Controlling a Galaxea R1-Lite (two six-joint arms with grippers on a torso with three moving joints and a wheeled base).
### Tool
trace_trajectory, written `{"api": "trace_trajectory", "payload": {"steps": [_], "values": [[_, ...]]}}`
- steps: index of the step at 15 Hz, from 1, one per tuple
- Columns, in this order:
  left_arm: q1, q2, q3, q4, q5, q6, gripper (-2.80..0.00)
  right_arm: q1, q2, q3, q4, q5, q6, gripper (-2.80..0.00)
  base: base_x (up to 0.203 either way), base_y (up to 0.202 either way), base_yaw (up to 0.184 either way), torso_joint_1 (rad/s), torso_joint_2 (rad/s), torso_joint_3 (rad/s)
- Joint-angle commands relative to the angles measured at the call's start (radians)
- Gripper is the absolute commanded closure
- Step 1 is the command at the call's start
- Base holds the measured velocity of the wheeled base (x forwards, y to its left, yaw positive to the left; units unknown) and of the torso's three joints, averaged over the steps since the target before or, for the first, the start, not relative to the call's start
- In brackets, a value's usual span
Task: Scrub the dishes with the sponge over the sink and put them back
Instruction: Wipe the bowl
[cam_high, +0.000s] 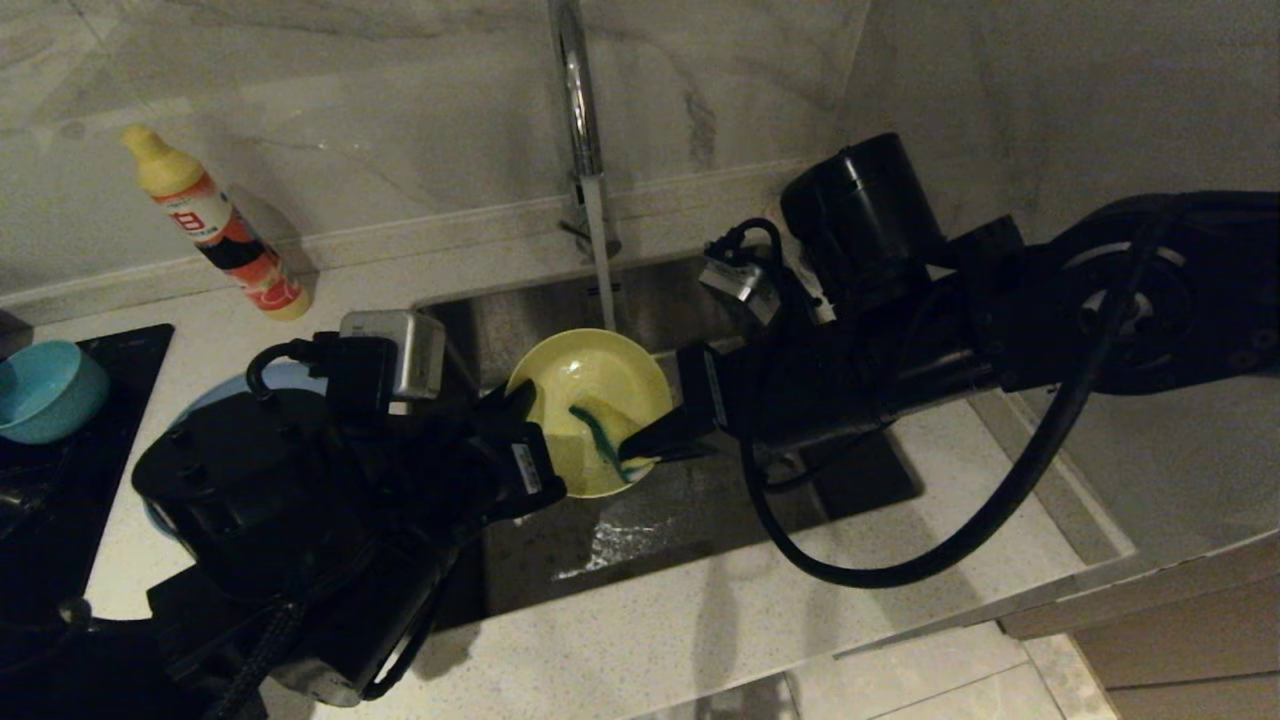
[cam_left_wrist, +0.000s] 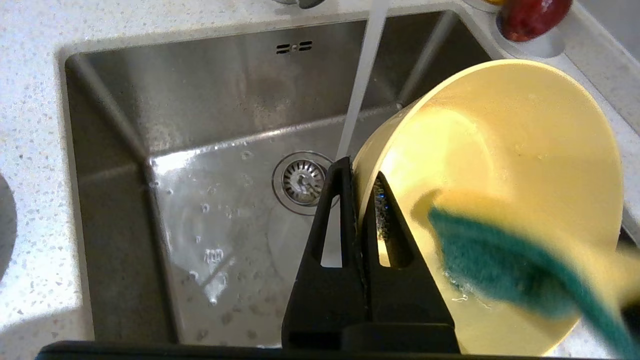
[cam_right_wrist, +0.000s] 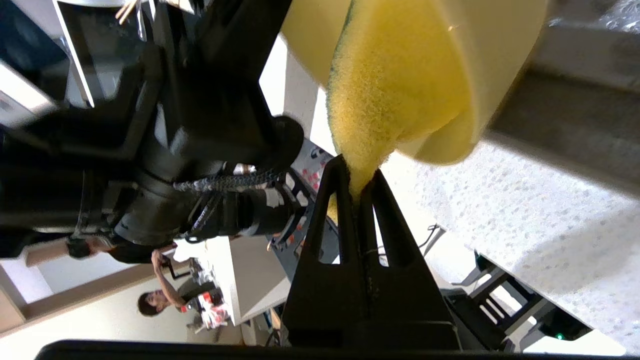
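The left gripper (cam_left_wrist: 359, 175) is clamped shut on the rim of the pale yellow round plastic bowl (cam_high: 590, 395), one finger inside and one outside, holding it tipped on edge over the large square brushed stainless-steel sink (cam_left_wrist: 120, 125). The right gripper (cam_right_wrist: 357, 172) is pinched tight on a corner of the small soft yellow sponge with a thin dark green face (cam_left_wrist: 492, 260), which presses against the bowl's inside.

The likeliest trouble is the bowl slipping. It is held only by a thin edge, it looks wet and smooth, and each scrubbing push from the right could lever it round or out of the fingers, dropping it into the basin. The sponge is held by a corner too, so a hard drag might pull it free or fold it over. Water runs from the tall chrome tap (cam_high: 578, 100) just to the far side of the bowl and could splash onto the speckled white counter (cam_high: 700, 620).

The bowl looks clean and glossy inside, with no visible residue. The smaller teal-blue bowl (cam_high: 45, 390) sits on the black cooktop at far left, and the wider flat light-blue plate (cam_high: 215, 392) shows partly behind the left arm.
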Motion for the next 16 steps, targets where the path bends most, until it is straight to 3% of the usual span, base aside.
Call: {"api": "trace_trajectory", "payload": {"steps": [1,10,16], "values": [[0.0,-0.011,0.016,-0.019,0.002,0.007,0.0,-0.031,-0.004,-0.033,0.001,0.003,0.023,0.0,0.0,0.0,0.0,0.0,0.0,0.0],[-0.007,-0.026,0.034,-0.027,0.002,0.032,0.0,-0.063,-0.018,-0.095,-0.001,0.003,0.042,0.0,0.0,0.0,0.0,0.0,0.0,0.0],[-0.014,-0.025,0.05,-0.039,-0.003,0.035,0.0,-0.012,0.012,-0.148,-0.003,0.006,0.037,0.0,0.0,0.0,0.0,0.0,0.0,0.0]]}}
